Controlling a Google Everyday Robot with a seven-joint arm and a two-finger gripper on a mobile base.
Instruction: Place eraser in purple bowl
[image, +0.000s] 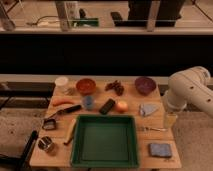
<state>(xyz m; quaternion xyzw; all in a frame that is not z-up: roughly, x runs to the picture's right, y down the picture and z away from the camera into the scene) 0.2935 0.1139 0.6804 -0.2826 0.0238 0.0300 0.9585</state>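
The eraser (107, 106) is a small flat black block lying on the wooden table (40, 157), between a little blue cup (88, 102) and a round orange fruit (122, 106). The purple bowl (145, 85) stands at the table's back right and looks empty. My white arm comes in from the right, and its gripper (170, 121) hangs over the table's right edge, below and to the right of the purple bowl and well to the right of the eraser. It holds nothing that I can see.
A large green tray (105, 141) fills the front middle. An orange-red bowl (86, 86), a white cup (62, 83) and a dark grape bunch (115, 87) stand at the back. A black-handled tool (67, 111), a fork (152, 129) and a blue sponge (160, 150) lie around the tray.
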